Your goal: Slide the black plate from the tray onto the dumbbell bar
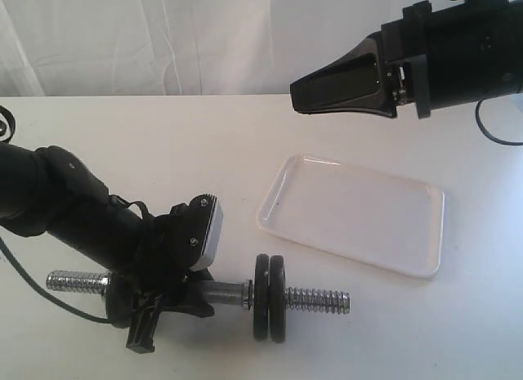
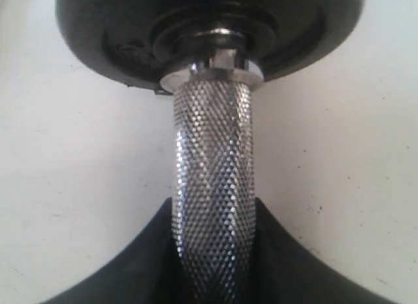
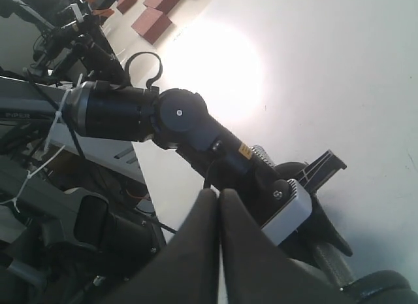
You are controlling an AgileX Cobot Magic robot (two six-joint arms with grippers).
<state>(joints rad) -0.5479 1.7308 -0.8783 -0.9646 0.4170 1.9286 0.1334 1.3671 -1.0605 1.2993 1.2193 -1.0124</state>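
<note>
Left gripper (image 1: 189,297) is closed around the middle of the dumbbell bar (image 1: 319,299), which lies on the white table (image 1: 163,143). Two black plates (image 1: 270,297) sit together on the bar, near the tray (image 1: 351,212). Right gripper (image 1: 299,96) hangs above the tray with its fingers pressed together.

My left gripper (image 1: 181,297) covers part of the shaft of the dumbbell bar (image 1: 315,299) in the exterior view, but the two threaded ends show. There the black plate (image 1: 270,297) stands edge-on in a stack of two discs. In the left wrist view its rim is cut off by the picture's edge, and the bar runs out of frame between my fingers (image 2: 111,278). My right arm (image 1: 466,45) leaves the exterior view at its edge.
</note>
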